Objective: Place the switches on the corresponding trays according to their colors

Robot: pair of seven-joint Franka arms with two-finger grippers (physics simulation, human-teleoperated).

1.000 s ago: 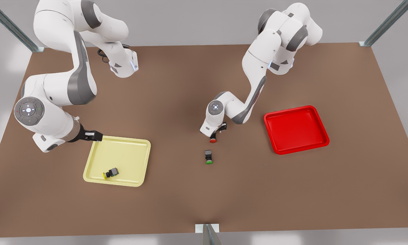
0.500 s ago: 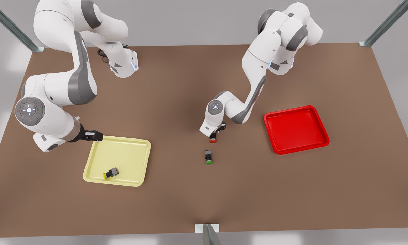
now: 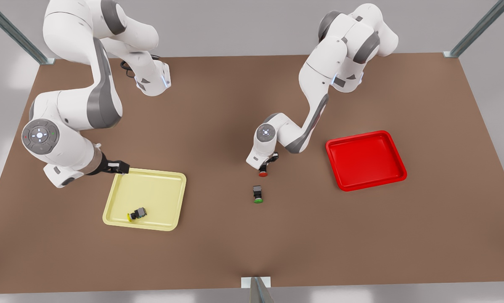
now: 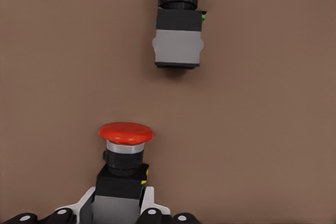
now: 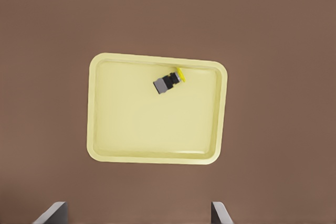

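Currently: left claw (image 3: 265,165) clamped on red switch (image 4: 125,156), which should lift clear of green switch (image 4: 178,35) toward red tray (image 3: 365,160); right claw (image 3: 118,167) waits, spread open, holding nothing.

The tabletop (image 3: 218,109) is plain matte brown. One tray (image 3: 151,187) is pale yellow, the other tray (image 3: 363,158) bright red. The three switches have dark grey and black bodies: one with a yellow cap (image 3: 136,214), one with a red cap (image 4: 126,134), one with a green cap (image 3: 257,194). The arms are white with grey joints, and each gripper is black.
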